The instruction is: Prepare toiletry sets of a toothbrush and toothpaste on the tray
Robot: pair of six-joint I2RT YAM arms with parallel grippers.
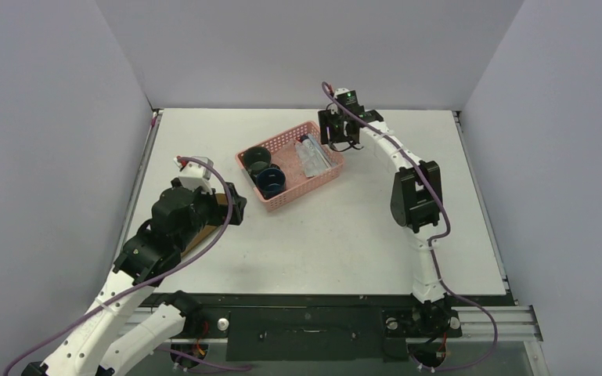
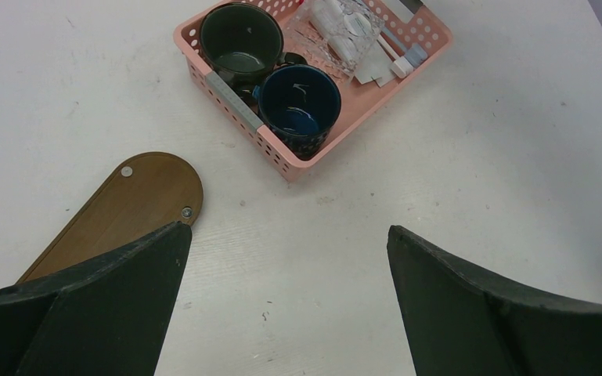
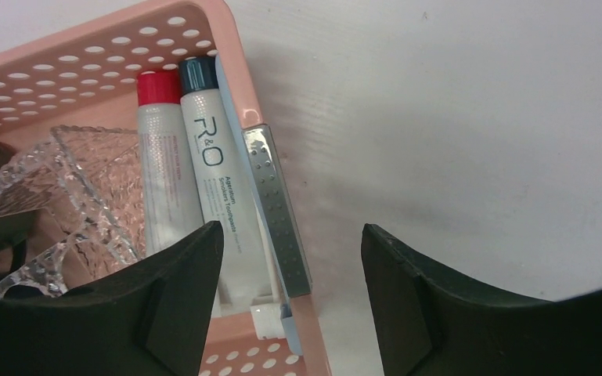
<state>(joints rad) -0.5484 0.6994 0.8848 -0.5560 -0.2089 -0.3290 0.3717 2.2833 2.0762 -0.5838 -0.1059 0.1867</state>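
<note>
Right now the right tool (image 3: pixel 290 235) is partly open, empty, over toothpaste tubes (image 3: pixel 215 204) in the pink basket (image 3: pixel 63 86); the left tool (image 2: pixel 286 235), wide open and empty, hangs over the worktop (image 2: pixel 477 157) beside the wooden tray (image 2: pixel 137 200).

basket (image 2: pixel 278 157): pink, perforated | tray (image 2: pixel 137 200): dk brown | navy mug (image 2: pixel 297 106) | blk mug (image 2: pixel 240 35) | red-cap tube (image 3: pixel 168 180): white | navy-cap tube (image 3: pixel 215 180): white

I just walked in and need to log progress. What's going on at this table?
The right gripper hangs open over the far corner of the pink basket, above the toothpaste tubes lying beside a clear holder. Two cups sit in the basket too. The left gripper is open and empty, high over the table beside the tray, whose visible part is bare.
</note>
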